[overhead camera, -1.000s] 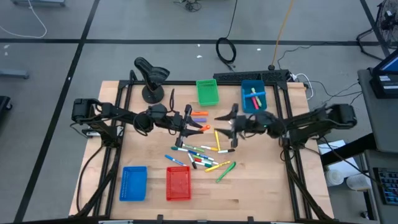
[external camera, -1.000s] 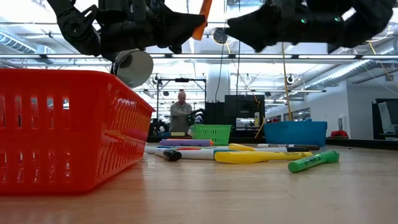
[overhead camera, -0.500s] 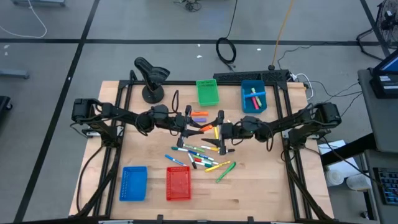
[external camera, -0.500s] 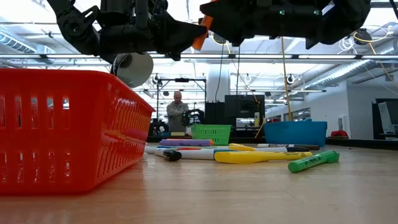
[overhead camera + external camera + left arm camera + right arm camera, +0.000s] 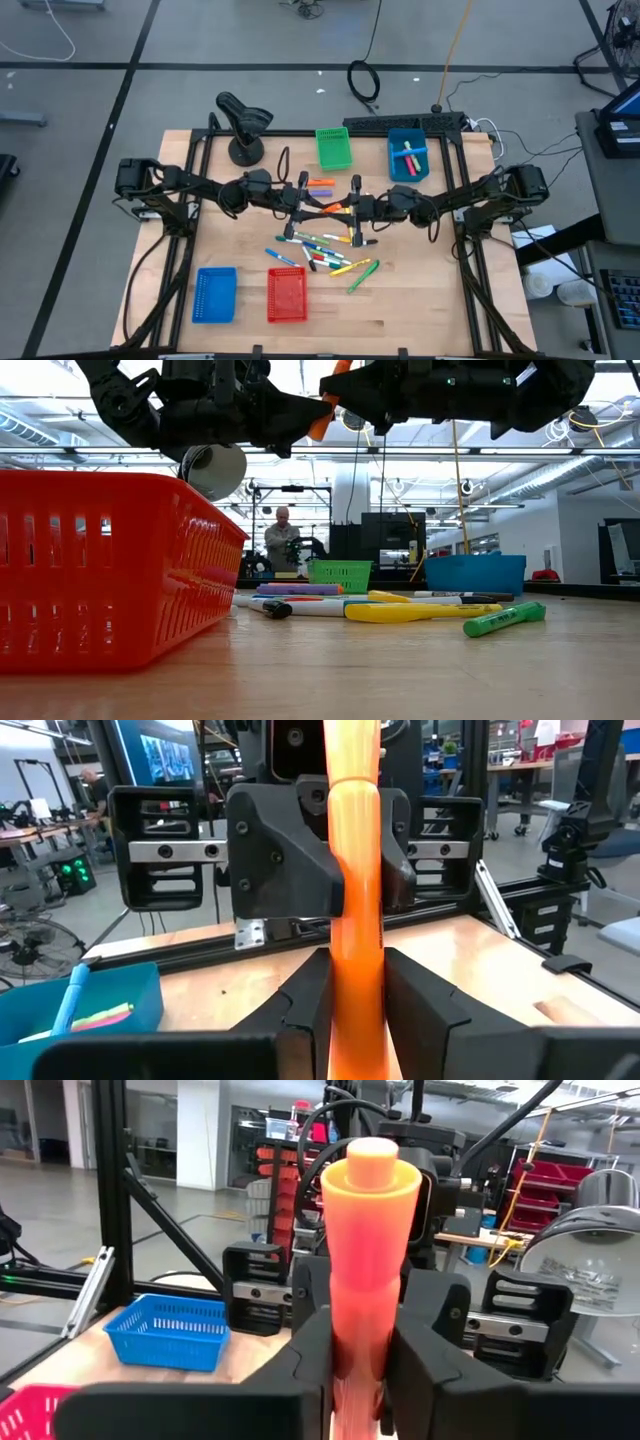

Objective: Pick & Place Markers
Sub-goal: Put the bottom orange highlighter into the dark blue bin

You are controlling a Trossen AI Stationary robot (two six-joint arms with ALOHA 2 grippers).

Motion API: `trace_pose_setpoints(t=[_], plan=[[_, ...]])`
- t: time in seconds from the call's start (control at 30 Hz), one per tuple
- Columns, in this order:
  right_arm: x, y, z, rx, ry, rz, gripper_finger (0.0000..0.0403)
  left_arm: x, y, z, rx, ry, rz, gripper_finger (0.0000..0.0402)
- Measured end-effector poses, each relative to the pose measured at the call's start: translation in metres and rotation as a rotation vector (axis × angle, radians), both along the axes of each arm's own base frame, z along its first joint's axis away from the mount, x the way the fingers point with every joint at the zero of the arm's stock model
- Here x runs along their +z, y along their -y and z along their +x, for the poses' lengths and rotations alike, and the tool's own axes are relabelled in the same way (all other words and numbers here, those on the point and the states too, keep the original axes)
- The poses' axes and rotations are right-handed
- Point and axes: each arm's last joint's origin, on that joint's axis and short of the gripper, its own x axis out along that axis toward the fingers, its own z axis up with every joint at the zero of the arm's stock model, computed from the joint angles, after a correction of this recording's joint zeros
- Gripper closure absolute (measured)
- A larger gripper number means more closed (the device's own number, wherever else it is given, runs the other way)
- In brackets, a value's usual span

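Markers in the blue bin (image 5: 407, 155) near the table's far edge; left gripper (image 5: 313, 208) and right gripper (image 5: 345, 210) both pinching one orange marker (image 5: 338, 206).

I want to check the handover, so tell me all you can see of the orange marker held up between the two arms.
The orange marker is a smooth, glossy plastic pen with a seam partway along and a stepped round end. It hangs in the air above the table's middle, over the loose markers. The left gripper and the right gripper both clamp it, one at each end, jaws shut on its barrel. Nothing else touches it.
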Motion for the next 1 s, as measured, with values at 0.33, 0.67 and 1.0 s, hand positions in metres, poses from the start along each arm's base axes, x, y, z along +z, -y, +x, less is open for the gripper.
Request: trace_pose_setpoints(t=[0.33, 0.67, 1.0], plan=[[-0.0004, -0.0001, 0.0000, 0.003, -0.004, -0.001, 0.0355, -0.0006, 0.0000, 0.0000, -0.001, -0.007, -0.002, 0.0321], [-0.0006, -0.0002, 0.0001, 0.005, -0.007, 0.000, 0.0354, -0.0008, 0.0000, 0.0000, -0.001, -0.010, -0.005, 0.0321], [-0.0015, 0.0001, 0.0000, -0.017, -0.019, -0.008, 0.0354, -0.0011, -0.0013, 0.0003, 0.039, -0.029, -0.079, 0.0308]])
